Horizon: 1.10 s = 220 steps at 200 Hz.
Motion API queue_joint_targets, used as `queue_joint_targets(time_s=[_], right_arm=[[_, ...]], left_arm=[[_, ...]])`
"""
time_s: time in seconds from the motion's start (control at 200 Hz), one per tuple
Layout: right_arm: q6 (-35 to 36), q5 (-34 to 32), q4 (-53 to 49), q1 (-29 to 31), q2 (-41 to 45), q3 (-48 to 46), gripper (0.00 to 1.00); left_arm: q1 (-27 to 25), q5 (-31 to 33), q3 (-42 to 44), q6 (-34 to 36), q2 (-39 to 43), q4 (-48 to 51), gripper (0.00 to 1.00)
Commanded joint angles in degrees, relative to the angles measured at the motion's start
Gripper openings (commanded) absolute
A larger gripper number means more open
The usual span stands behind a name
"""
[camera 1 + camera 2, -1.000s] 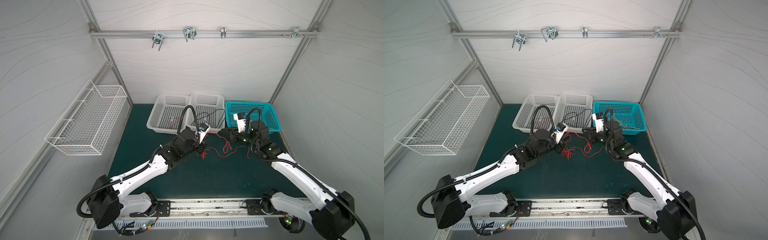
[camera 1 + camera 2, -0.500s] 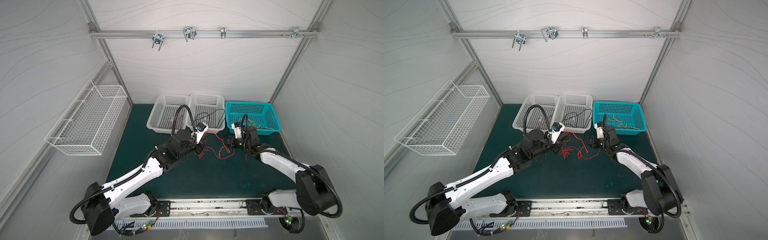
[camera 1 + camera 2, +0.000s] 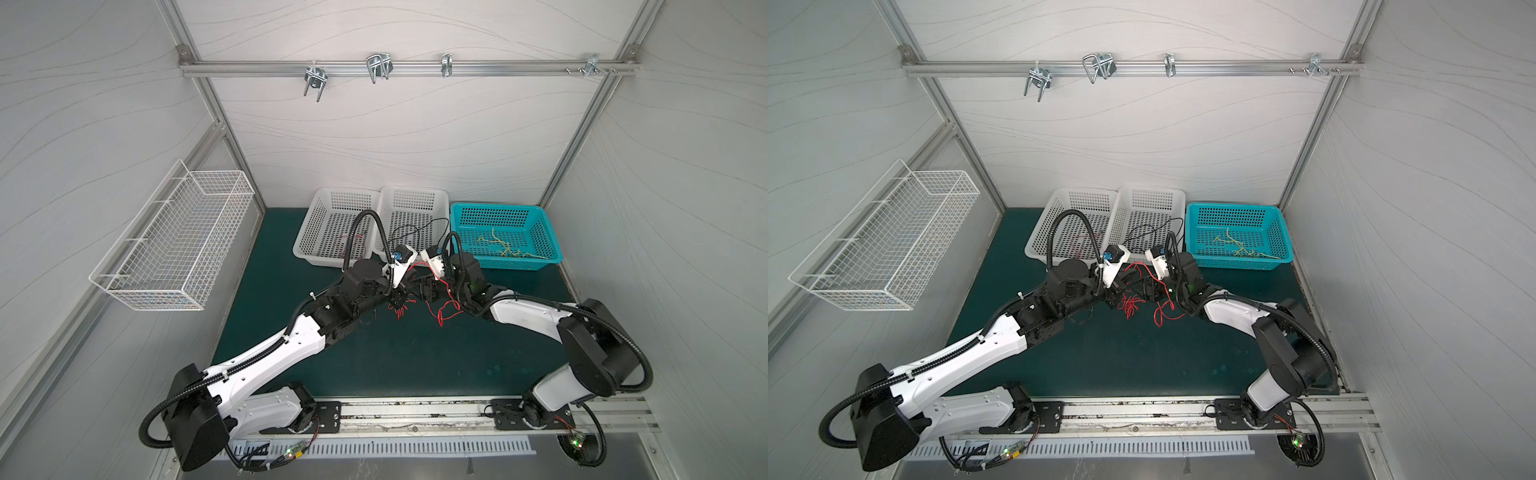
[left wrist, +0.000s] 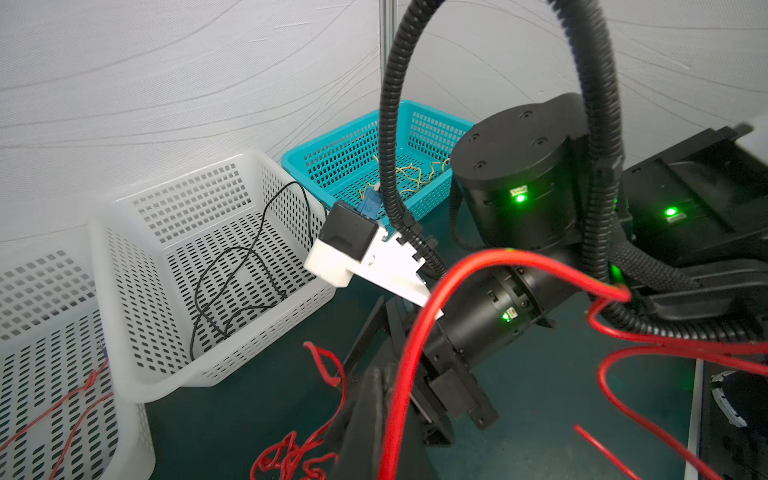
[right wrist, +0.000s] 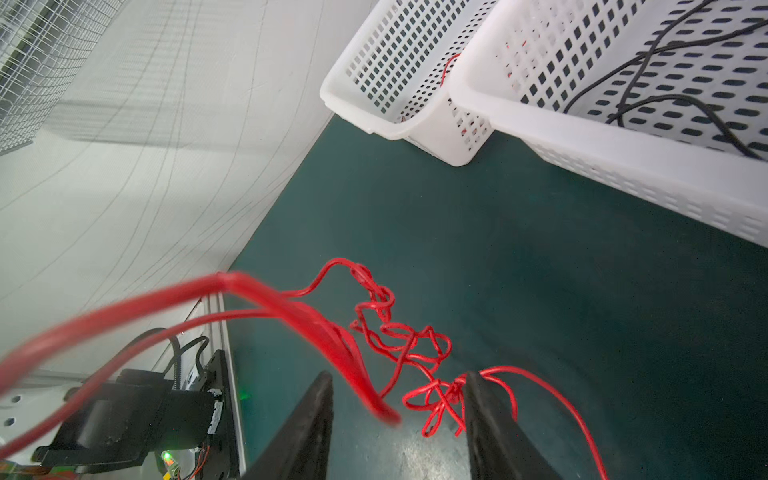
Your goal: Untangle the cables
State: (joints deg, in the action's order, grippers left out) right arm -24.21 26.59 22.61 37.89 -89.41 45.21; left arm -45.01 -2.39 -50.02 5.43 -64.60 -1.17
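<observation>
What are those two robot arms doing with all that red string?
They are sorting out tangled cables. The left gripper is shut on a red cable, lifting it off the green mat. The right gripper is open beside the knotted red bunch. Black wire lies in the middle white basket, yellowish ones in the blue basket.

three baskets [image 3: 336, 226] stand in a row behind the tangled cables [image 3: 401, 308], which lie between both arms.
</observation>
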Motion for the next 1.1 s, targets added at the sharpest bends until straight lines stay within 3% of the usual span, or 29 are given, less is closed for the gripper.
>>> queue_joint_targets(time_s=[0.0, 0.27, 0.39, 0.495, 0.6, 0.91, 1.096], right_arm=[[-1.06, 1.63, 3.53, 1.14, -2.07, 2.02, 0.50], [-2.61, 2.13, 5.95, 2.52, -5.87, 3.51, 0.40], [-2.86, 2.77, 5.95, 3.06, -7.87, 4.66, 0.27], [-3.06, 1.99, 5.44, 3.16, -8.69, 4.84, 0.10], [-2.89, -0.93, 4.58, 3.16, -8.28, 3.74, 0.02], [-1.41, -17.76, -7.00, 2.10, -4.59, 2.01, 0.00], [-3.64, -21.11, -8.11, -2.72, -1.60, -1.97, 0.00]], left_arm=[[0.10, -0.42, -2.01, 0.79, 0.27, -3.97, 0.00], [0.10, 0.24, -1.92, 1.03, 0.26, -4.32, 0.00], [0.10, 0.63, -1.68, 1.03, 0.55, -4.39, 0.00], [0.10, 1.24, -1.50, 1.07, 1.10, -4.06, 0.00], [0.06, 2.50, -1.10, 1.42, 1.76, -3.59, 0.00], [0.09, 10.14, -0.60, 2.00, 4.81, -0.48, 0.00], [0.09, 15.15, -0.52, 2.74, 6.71, 2.49, 0.00]])
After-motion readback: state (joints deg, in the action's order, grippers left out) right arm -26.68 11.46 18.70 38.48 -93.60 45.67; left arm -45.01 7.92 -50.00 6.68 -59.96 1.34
